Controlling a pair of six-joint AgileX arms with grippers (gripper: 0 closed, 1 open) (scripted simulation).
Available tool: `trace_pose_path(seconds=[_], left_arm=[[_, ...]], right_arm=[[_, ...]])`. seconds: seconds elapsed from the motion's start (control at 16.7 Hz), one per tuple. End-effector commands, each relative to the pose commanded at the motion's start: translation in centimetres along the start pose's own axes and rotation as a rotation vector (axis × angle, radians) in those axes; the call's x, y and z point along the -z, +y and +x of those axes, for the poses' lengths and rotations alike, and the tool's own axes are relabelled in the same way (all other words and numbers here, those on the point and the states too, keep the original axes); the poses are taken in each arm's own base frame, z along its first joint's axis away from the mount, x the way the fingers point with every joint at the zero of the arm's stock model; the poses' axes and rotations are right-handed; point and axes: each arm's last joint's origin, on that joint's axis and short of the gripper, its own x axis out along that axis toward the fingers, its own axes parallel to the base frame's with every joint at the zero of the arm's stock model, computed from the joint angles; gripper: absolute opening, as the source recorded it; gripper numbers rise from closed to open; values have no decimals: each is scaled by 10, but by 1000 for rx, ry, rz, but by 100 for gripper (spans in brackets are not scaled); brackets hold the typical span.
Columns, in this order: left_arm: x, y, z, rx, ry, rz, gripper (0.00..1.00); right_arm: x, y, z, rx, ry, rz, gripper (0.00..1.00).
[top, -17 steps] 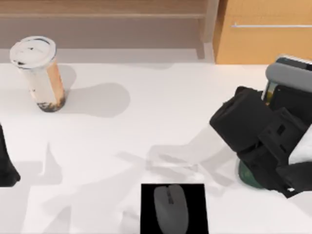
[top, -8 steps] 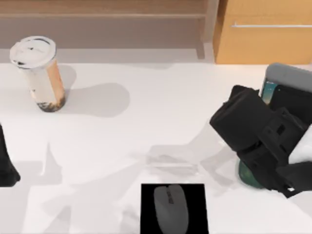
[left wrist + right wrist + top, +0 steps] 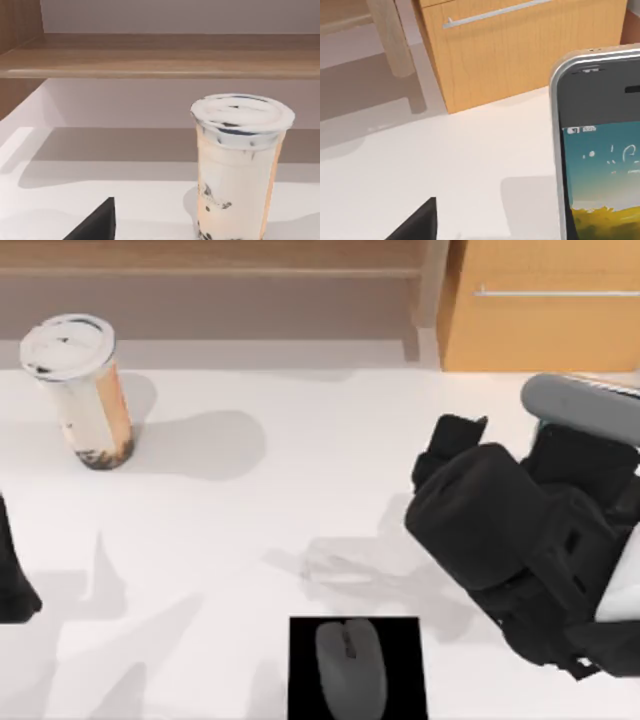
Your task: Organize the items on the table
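The white-lidded tan-and-cream cup (image 3: 78,390) stands upright at the table's back left and shows close up in the left wrist view (image 3: 240,165). A grey mouse (image 3: 350,668) lies on the black square pad at the front centre. The silver-edged smartphone (image 3: 578,402) stands tilted at the right, its colourful screen (image 3: 602,165) large in the right wrist view. My right gripper (image 3: 450,443) is just left of the phone, open, holding nothing; one dark fingertip (image 3: 417,224) shows. My left gripper (image 3: 14,585) is parked at the left edge, open.
A tan wooden cabinet (image 3: 545,320) with a metal handle (image 3: 495,12) stands behind the table at the back right. A low wooden shelf (image 3: 210,270) runs along the back. The black pad (image 3: 305,680) sits at the front edge. Bare white tabletop (image 3: 300,490) spans the middle.
My right arm has moved left and toward the front and now covers the dark green stand. The phone's top edge has shifted slightly left. Cup, mouse and left arm are unmoved.
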Motion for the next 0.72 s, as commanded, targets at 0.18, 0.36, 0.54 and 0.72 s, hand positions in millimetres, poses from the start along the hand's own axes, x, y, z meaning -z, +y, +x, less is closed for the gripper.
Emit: trace_pose_path(seconds=[0.18,0.36,0.54,0.72], left_arm=[[0,0,0,0,0,0,100],[0,0,0,0,0,0,100],[0,0,0,0,0,0,100],[0,0,0,0,0,0,100]], right_arm=[[4,-2,-7,1,12,-7,100],[11,-15,0,93,31,-66,100],[15,-25,9,158,37,-93,100],[14,-24,7,151,38,-90,100]])
